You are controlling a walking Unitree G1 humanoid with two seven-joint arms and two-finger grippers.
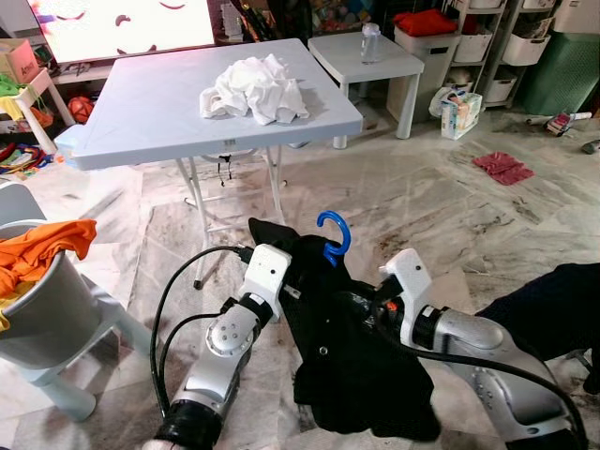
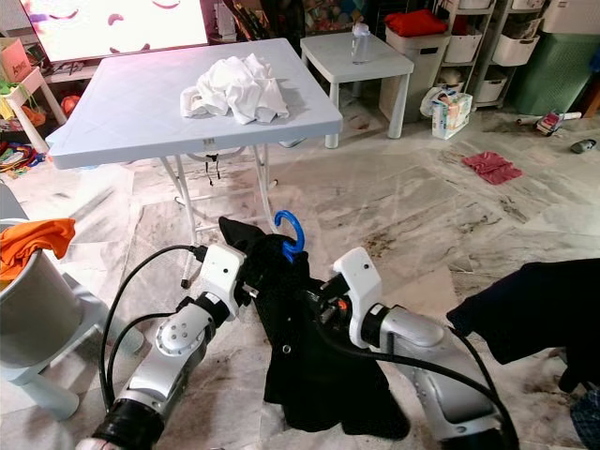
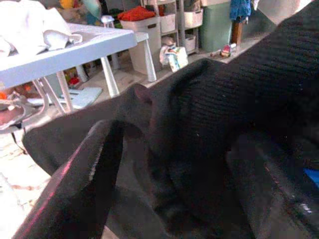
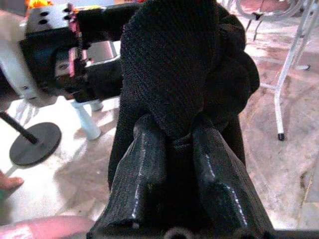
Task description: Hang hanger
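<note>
Both eye views are looking forward and down from the robot's head, sharing the pale blue plastic folding table (image 1: 159,103) and the marbled floor beyond. The left wrist view is facing along its fingers, very near the black knitted garment (image 3: 224,114), with that table behind. The right wrist view is pressing close to the same garment.
</note>
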